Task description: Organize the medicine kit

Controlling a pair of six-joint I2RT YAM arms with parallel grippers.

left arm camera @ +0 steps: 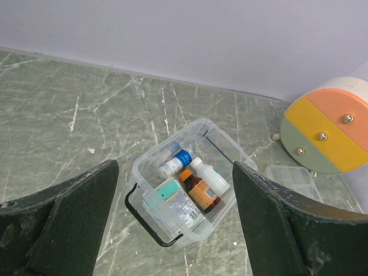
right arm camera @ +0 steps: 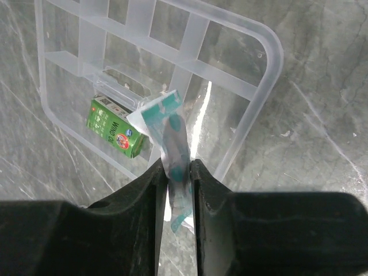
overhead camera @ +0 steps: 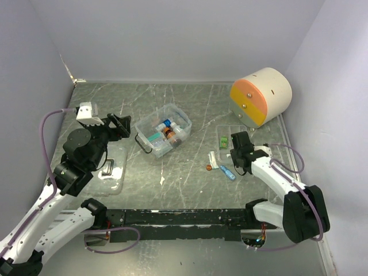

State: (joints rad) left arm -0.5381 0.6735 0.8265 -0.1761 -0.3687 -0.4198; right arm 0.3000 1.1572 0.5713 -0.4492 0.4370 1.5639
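Above the tray, the right hand pinches a teal strip.

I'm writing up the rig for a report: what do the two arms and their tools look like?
The left arm and right arm have white links and black joints, with lilac cables looping along them. The left tool and right tool are matte black, each with two broad fingers.

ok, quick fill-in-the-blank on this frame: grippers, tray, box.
1. The right gripper is ____ on a teal packet.
2. The left gripper is ____, holding nothing.
3. The carton in the tray is ____.
4. The box of bottles has a ____ handle.
Missing: shut; open; green; black.
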